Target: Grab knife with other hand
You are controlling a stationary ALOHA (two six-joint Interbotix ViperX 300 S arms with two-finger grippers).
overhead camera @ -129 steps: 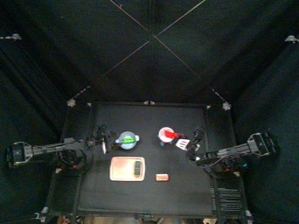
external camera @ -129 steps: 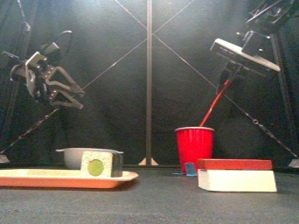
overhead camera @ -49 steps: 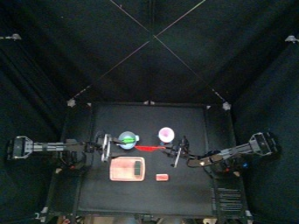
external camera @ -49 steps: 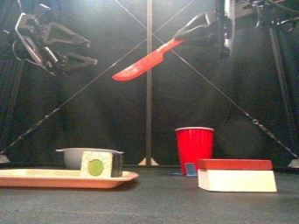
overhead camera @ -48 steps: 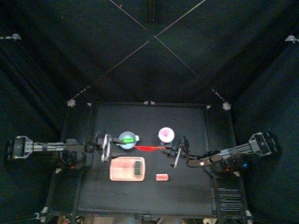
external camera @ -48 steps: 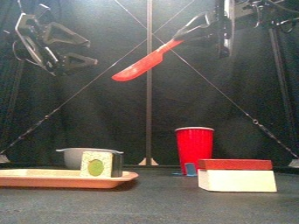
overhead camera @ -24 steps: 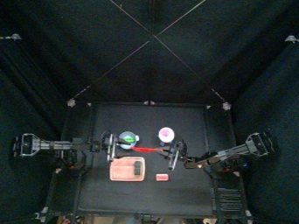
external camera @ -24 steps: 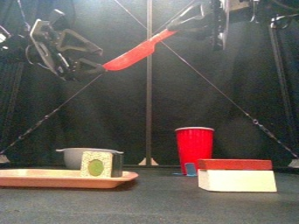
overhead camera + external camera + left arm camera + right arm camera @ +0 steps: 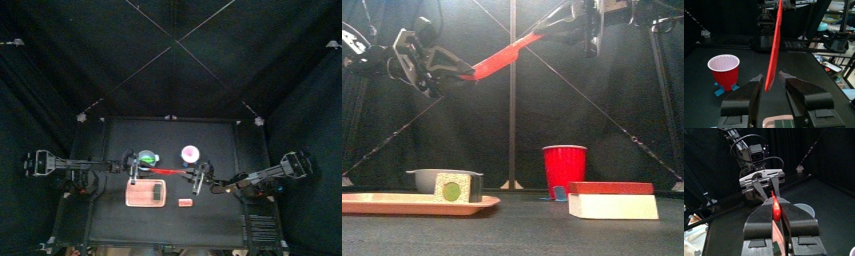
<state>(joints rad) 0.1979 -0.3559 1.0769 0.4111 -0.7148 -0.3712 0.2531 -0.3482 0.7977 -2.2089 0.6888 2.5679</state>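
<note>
The knife (image 9: pixel 509 52) is a thin red stick held high above the table, slanting down toward the left. My right gripper (image 9: pixel 584 27) is shut on its upper end, and the red handle (image 9: pixel 775 211) shows pinched between the jaws in the right wrist view. My left gripper (image 9: pixel 460 70) is at the knife's lower end. In the left wrist view the blade (image 9: pixel 774 50) runs between the left gripper's (image 9: pixel 770 80) jaws, with a narrow gap on each side. From above, the knife (image 9: pixel 167 172) bridges the left gripper (image 9: pixel 138 173) and the right gripper (image 9: pixel 198 177).
Far below on the table stand a red cup (image 9: pixel 564 171), a red-and-white box (image 9: pixel 613 200), an orange tray (image 9: pixel 382 206) with a sushi-like block on it and, behind it, a grey bowl holding a green thing. A small pinkish block (image 9: pixel 185 202) lies near the front.
My left gripper has moved right to the knife's lower end, and its jaws have narrowed around the blade. The right gripper has lifted the knife out of the red cup, swung it toward the left gripper and kept its hold.
</note>
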